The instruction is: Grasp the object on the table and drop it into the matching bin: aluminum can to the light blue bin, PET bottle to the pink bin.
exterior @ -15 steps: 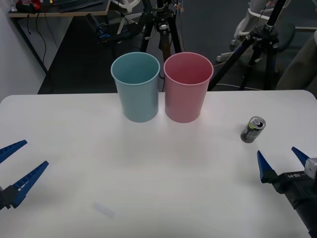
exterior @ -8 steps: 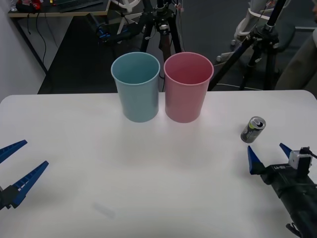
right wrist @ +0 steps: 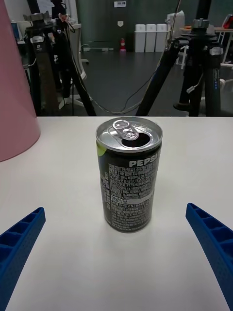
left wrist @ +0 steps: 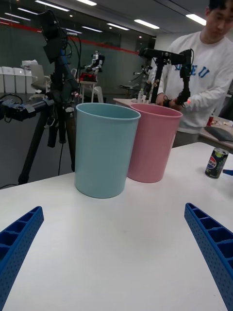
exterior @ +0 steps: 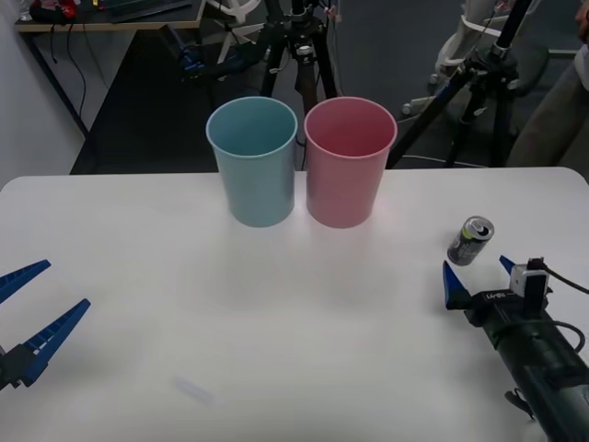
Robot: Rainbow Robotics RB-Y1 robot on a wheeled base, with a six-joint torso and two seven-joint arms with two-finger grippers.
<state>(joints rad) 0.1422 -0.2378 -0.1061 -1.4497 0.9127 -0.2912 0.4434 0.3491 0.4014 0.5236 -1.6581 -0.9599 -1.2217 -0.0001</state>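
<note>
Now, change: the right gripper [exterior: 476, 278] has moved forward and leftward across the table [exterior: 276, 322] over the last second, closing on the aluminum can [exterior: 470, 240] from its near side.
Meaning: judged from that, the approach is almost done; the grasp itself is not yet made.
Right jaws: spread wide, the can centred between the blue fingers [right wrist: 208, 238] in the right wrist view but farther on, not yet between them.
Can: upright on the right part of the table, well apart from both bins, silver top with pull tab up.
Left gripper [exterior: 23, 313]: parked at the near left edge, fingers spread, holding nothing.
Bins: light blue bin [exterior: 253, 161] and pink bin [exterior: 349, 161] stand side by side at the far middle, just beside each other; the blue one is the left of the two.
Open room: bare tabletop lies between can and bins, so a leftward carry looks unobstructed.
Edges: the can sits toward the right side and nearer the far edge than the near one; a nudge forward could push it farther on or tip it.
</note>
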